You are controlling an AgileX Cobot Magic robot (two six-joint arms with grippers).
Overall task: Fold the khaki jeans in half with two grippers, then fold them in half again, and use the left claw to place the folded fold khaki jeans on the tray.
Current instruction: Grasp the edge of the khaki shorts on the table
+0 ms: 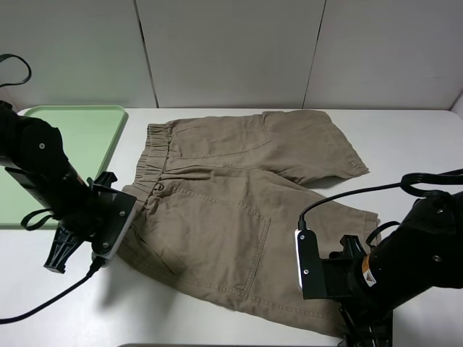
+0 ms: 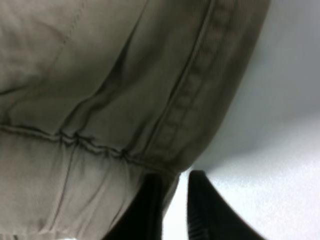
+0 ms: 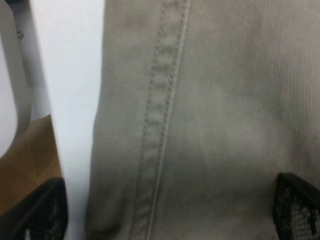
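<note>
Console status, read from the three views.

**Garment.** The shorts (image 1: pixel 239 195) lie unfolded and flat on the white table (image 1: pixel 412 137). The waistband (image 1: pixel 153 163) is on the left arm's side and both legs run toward the right arm's side. A stitched patch pocket (image 1: pixel 231 238) faces up on the near leg. The tray (image 1: pixel 79 137) sits at the far left of the table, near the waistband but apart from it.

**Left gripper** (image 2: pixel 174 182). The left arm (image 1: pixel 43 166) is low at the near corner of the waistband. In the left wrist view I see two fingers (image 2: pixel 207 210) parted by a narrow gap. One lies over the cloth where the side seam meets the waistband seam, and the other lies over bare table. The edge of the cloth falls in the gap, and I see nothing pinched.

**Right gripper** (image 3: pixel 170 200). The right arm (image 1: pixel 419 246) is low at the hem (image 3: pixel 157 100) of the near leg, close to the table's near edge. Its fingers (image 3: pixel 297 207) are spread wide with the stitched hem between them. One finger is over the cloth and the other is at the table's edge. It holds nothing.
</note>
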